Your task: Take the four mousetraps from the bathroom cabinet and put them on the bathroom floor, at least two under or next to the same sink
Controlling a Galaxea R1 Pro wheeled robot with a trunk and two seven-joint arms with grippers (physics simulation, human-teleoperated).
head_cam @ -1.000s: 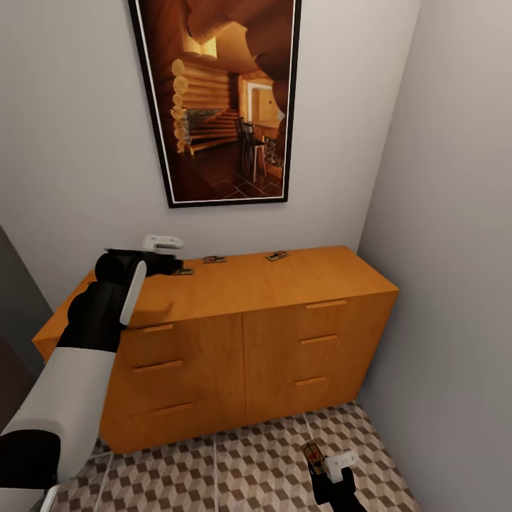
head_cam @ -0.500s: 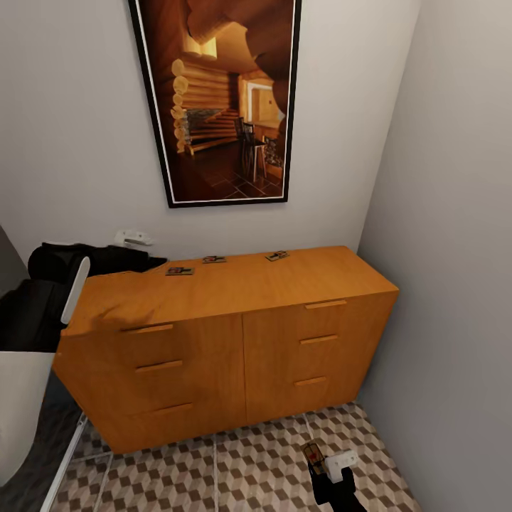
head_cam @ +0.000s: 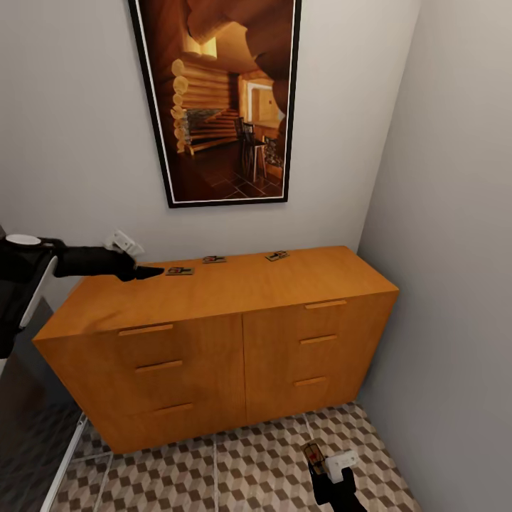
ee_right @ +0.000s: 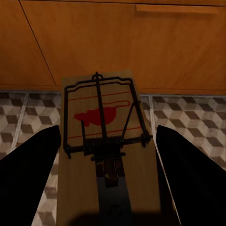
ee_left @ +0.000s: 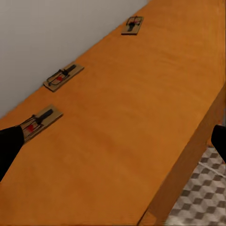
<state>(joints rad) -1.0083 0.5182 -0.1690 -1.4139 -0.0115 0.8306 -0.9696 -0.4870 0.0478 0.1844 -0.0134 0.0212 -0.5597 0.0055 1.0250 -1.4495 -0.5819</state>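
Three mousetraps lie in a row along the back of the orange-brown cabinet's (head_cam: 242, 295) flat top: the left one (head_cam: 179, 270), the middle one (head_cam: 213, 259) and the right one (head_cam: 277, 255). My left gripper (head_cam: 148, 272) hovers just left of the left trap (ee_left: 41, 121), open, with its dark fingers (ee_left: 8, 148) spread wide over the cabinet top (ee_left: 127, 132). The other two traps (ee_left: 63, 76) (ee_left: 133, 25) lie farther along. My right gripper (head_cam: 326, 464) is low over the cube-pattern floor (head_cam: 242, 462), shut on a fourth mousetrap (ee_right: 106, 141).
A large framed picture (head_cam: 220, 99) hangs on the wall above the cabinet. A grey side wall (head_cam: 455, 284) runs close along the right. A dark upright panel with a pale strip (head_cam: 65, 459) along its base stands to the cabinet's left.
My left arm has swung out to the left off the cabinet top; its gripper now points at the left trap from the side. The right gripper and the traps have not moved.
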